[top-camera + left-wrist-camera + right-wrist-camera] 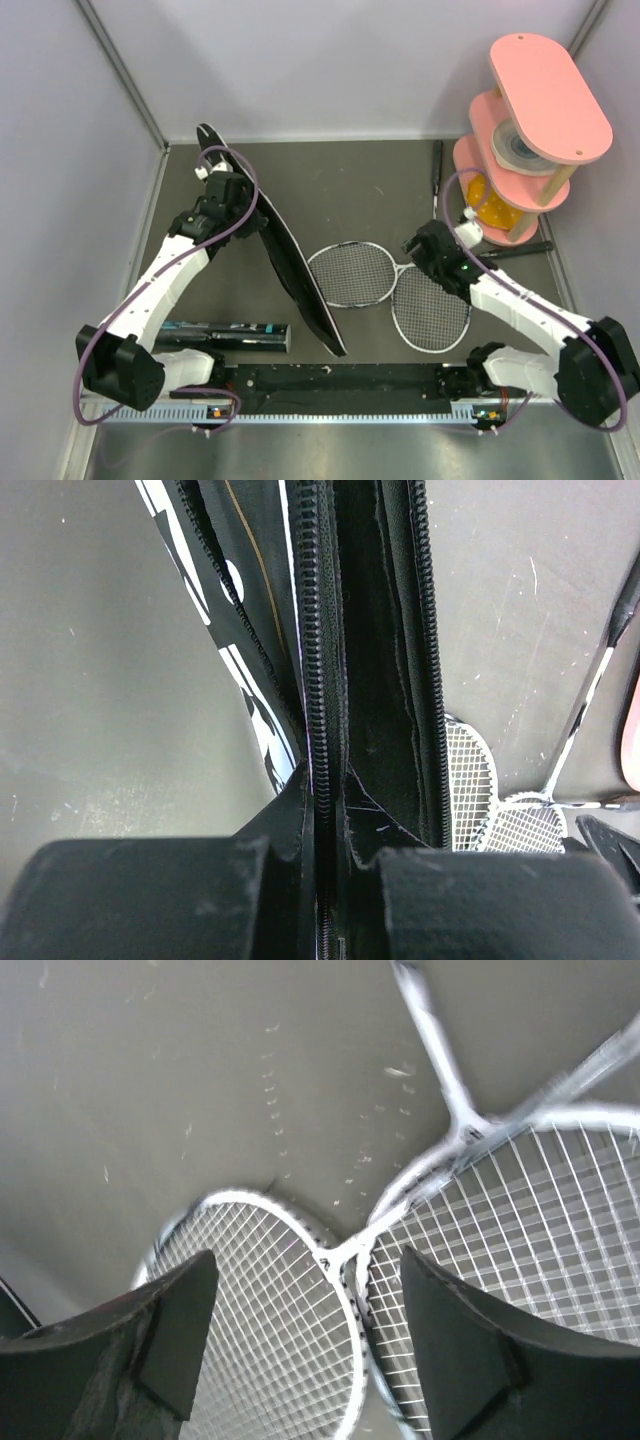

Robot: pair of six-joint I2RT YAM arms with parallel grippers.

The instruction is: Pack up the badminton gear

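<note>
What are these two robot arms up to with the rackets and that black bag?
The left gripper is clamped on the zipper edge of the black racket bag, holding it up on its edge. The right gripper hangs open just above the two rackets, which lie flat beside the bag with their heads touching. Neither racket is in the bag yet. A black tube lies near the left arm's base.

I count two rackets (352, 274) lying right of the upright black bag (295, 265), one black tube (225, 335) left of it, one pink stand (535, 130) farther right.
</note>
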